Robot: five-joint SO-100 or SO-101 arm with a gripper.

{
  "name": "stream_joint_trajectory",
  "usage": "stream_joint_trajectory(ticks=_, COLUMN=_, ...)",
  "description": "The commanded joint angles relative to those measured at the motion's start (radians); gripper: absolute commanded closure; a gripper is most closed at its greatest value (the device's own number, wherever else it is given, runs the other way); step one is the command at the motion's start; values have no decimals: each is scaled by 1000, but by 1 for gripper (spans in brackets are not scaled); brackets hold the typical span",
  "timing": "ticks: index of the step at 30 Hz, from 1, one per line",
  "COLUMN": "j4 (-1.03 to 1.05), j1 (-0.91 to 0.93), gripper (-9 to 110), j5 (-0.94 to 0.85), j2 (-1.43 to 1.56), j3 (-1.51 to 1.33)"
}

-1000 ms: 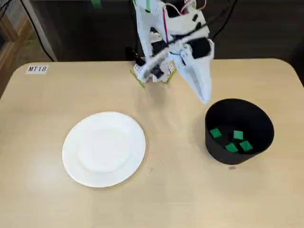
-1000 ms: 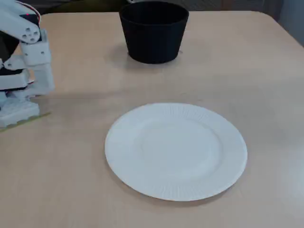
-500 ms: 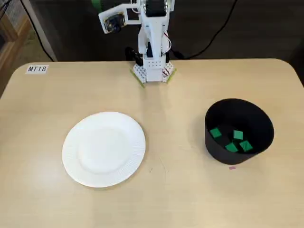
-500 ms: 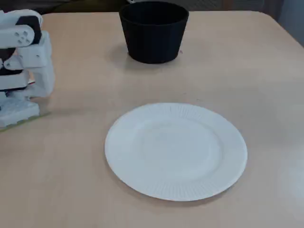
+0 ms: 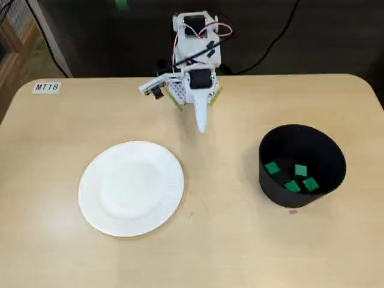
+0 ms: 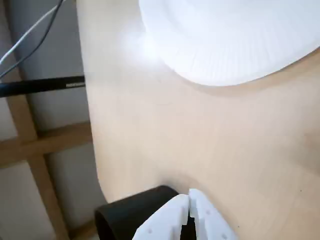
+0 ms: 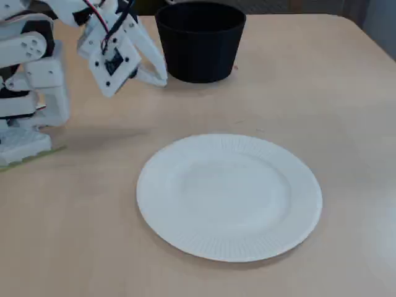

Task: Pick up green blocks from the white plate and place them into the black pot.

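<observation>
While the bench (image 5: 240, 246) carries the white plate (image 5: 131, 188) at a fixed view's left and the black pot (image 5: 273, 191) at its right, the hand (image 5: 201, 125) hangs low near the arm's base (image 5: 191, 95), its fingers (image 6: 207, 216) pressed together; four green blocks (image 5: 301, 170) lie inside the pot.

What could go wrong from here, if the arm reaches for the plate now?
The plate is bare and four green blocks lie in the pot, so a grab there would likely close on nothing. The shut jaws point down over the table near the plate; a careless sweep might shove the plate.
</observation>
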State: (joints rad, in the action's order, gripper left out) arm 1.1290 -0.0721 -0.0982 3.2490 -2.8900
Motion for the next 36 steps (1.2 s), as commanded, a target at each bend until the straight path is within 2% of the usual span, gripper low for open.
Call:
stream_joint_trajectory(ticks=1, j4=-25, j1=17, gripper=104, j5=-6, j2=3, j3=-23)
stream_joint_trajectory(ticks=36, j4=-87, j1=43, gripper=104, j5=3, j2=5, j3=-97)
